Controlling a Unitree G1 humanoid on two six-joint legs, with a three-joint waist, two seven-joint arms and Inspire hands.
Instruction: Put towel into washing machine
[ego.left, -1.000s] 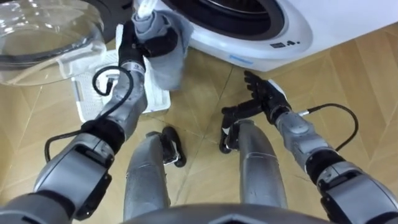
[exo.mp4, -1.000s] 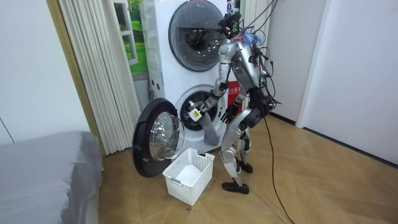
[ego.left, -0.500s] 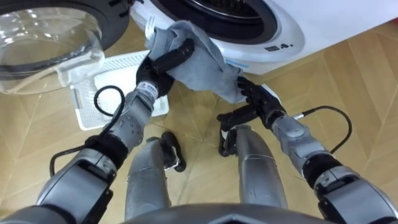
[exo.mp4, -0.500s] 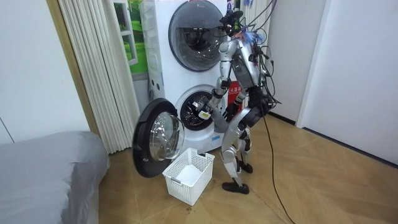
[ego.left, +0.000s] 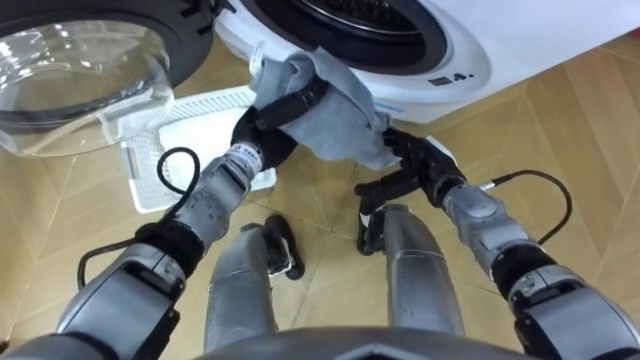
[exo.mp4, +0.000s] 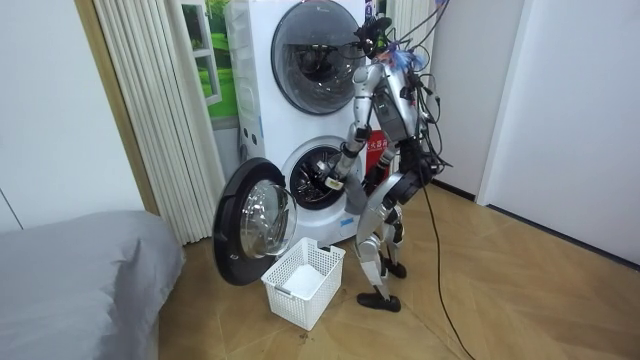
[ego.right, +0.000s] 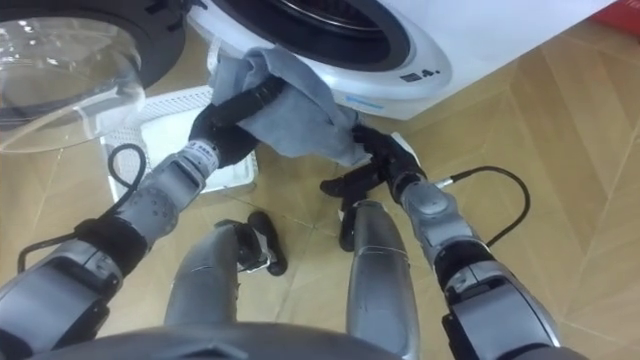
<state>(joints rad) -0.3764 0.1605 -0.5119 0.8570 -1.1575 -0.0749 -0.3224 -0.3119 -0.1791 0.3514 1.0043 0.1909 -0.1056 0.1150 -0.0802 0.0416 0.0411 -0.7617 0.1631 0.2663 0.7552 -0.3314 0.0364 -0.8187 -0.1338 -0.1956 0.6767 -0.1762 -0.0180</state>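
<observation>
A grey towel (ego.left: 335, 105) hangs from my left hand in front of the white washing machine's (ego.left: 470, 60) open drum mouth (ego.left: 365, 18). My left hand (ego.left: 283, 105) is shut on the towel's upper fold, right at the rim. My right hand (ego.left: 418, 160) is open just below and to the right, its straight fingers touching the towel's hanging end. In the room view I stand before the lower machine with my left hand (exo.mp4: 331, 183) at its opening and the towel (exo.mp4: 351, 203) drooping below it.
The round glass door (ego.left: 80, 60) stands swung open to the left. A white plastic basket (ego.left: 195, 115) sits on the wood floor under it, beside my feet. A second machine (exo.mp4: 312, 45) is stacked above, and a grey bed (exo.mp4: 70, 280) is at the room view's left.
My left hand has carried the towel from above the basket up and rightward to the drum's rim. My right hand now touches the towel's hanging end.
</observation>
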